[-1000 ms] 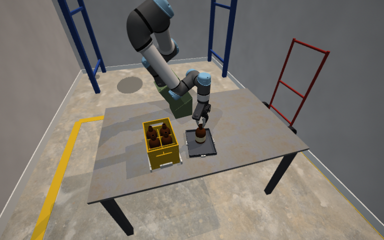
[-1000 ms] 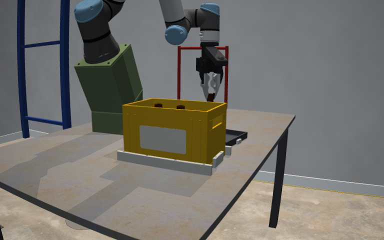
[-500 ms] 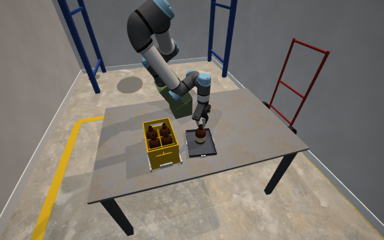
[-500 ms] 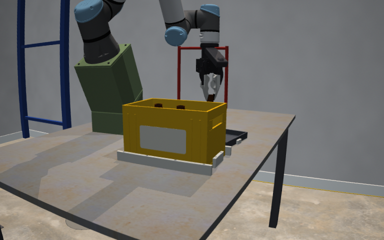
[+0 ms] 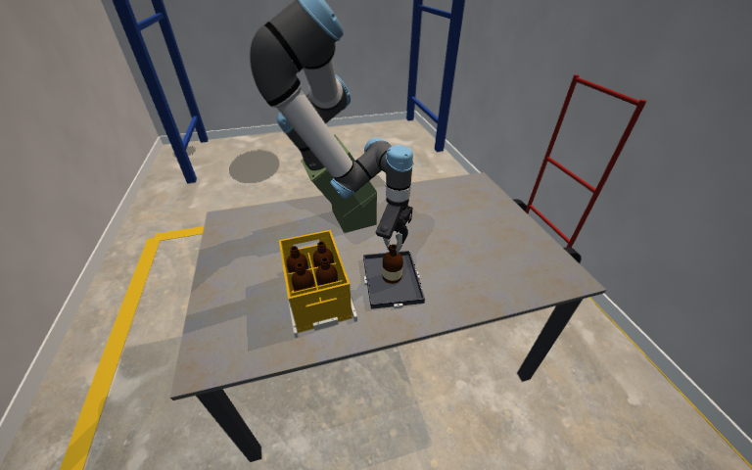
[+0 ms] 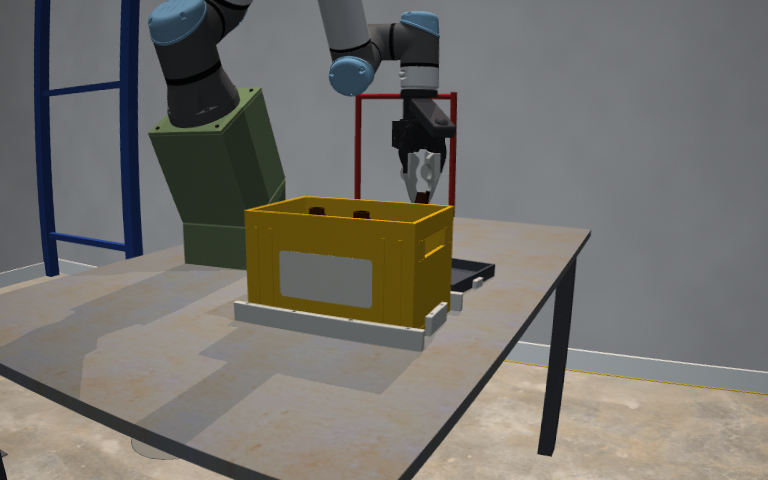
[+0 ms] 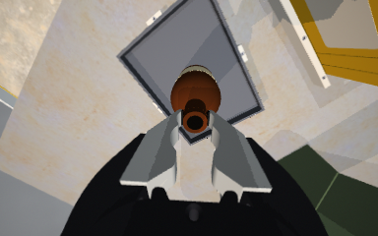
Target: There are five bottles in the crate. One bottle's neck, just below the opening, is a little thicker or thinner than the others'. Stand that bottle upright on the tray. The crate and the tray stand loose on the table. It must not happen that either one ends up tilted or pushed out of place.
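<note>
One yellow plastic crate (image 5: pixel 327 309) (image 6: pixel 325 237) (image 7: pixel 345 61) and one shallow dark-grey square tray (image 5: pixel 396 296) (image 6: pixel 472 277) (image 7: pixel 187 39) are on the brown-grey desk (image 5: pixel 488 249) (image 6: pixel 532 240) (image 7: pixel 84 98), apart from each other; four brown round-shouldered bottles (image 5: pixel 302 278) (image 6: pixel 316 210) stand in the crate; a fifth, a brown bottle with a cream label (image 5: pixel 392 262) (image 6: pixel 421 197) (image 7: pixel 195 93), is at the tray, within its outline from the top, its neck slightly tilted in the exterior view; whether its base touches, I cannot tell; the single two-jawed black-and-grey hand (image 5: pixel 394 246) (image 6: pixel 421 195) (image 7: pixel 195 111) is narrowly open, gripping that bottle's neck.

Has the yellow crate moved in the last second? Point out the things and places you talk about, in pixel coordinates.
No. In the top view, the crate (image 5: pixel 322 311) (image 6: pixel 325 234) (image 7: pixel 351 64) sits at the same spot on the table (image 5: pixel 471 249) (image 6: pixel 317 418) (image 7: pixel 69 123).
</note>
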Available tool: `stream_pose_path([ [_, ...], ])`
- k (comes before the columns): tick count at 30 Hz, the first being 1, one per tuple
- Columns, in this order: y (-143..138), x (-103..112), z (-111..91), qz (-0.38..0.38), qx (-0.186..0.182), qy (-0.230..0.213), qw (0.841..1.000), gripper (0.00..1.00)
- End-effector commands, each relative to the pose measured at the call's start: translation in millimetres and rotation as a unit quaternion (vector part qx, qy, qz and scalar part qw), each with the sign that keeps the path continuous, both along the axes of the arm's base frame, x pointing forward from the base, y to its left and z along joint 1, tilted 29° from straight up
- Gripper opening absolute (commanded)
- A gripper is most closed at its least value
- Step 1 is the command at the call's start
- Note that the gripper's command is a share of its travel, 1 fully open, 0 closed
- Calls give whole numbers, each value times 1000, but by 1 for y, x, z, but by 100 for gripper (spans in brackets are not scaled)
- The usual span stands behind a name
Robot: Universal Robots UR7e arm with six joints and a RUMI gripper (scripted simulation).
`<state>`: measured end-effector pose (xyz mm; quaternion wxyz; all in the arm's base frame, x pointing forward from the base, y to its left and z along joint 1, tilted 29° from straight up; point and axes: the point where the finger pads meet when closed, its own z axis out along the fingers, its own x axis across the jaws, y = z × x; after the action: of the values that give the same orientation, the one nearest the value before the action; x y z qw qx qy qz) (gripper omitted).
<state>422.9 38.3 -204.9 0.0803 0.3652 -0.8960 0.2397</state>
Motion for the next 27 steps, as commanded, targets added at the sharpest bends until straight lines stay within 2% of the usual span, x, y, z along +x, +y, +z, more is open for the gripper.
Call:
stream_pose_path([
  [1, -1, 1, -1, 0, 0, -1, 1000, 0],
  [27, -3, 1, -6, 0, 0, -1, 1000, 0],
])
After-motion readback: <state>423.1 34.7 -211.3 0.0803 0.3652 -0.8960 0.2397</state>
